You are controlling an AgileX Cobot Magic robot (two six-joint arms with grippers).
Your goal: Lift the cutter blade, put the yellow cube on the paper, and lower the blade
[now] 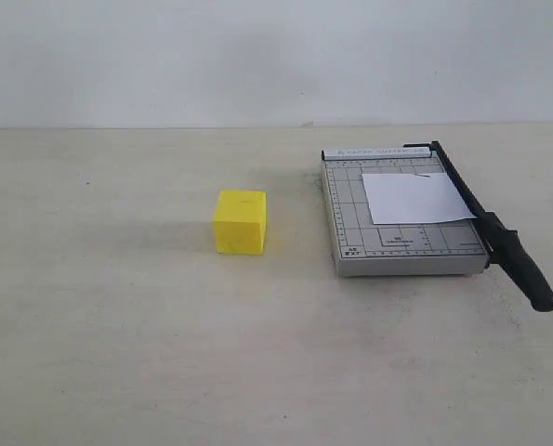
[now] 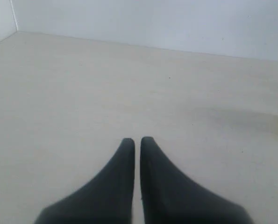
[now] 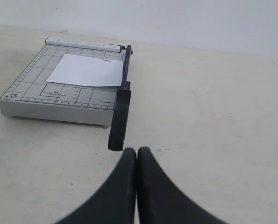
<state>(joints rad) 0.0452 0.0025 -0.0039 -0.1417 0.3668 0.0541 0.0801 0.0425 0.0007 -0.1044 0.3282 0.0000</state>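
**Blade [image 1: 518,262] down, cube [image 1: 240,222] off paper [image 1: 415,197]**

Left gripper [image 2: 137,142] and right gripper [image 3: 137,154] shut, empty. Right sits just short of blade handle; closed jaws could shove it, not grip. Cube on worktop [image 1: 118,353], well apart from paper on base [image 1: 346,209]. Paper edge meets blade, so lifting may drag it.
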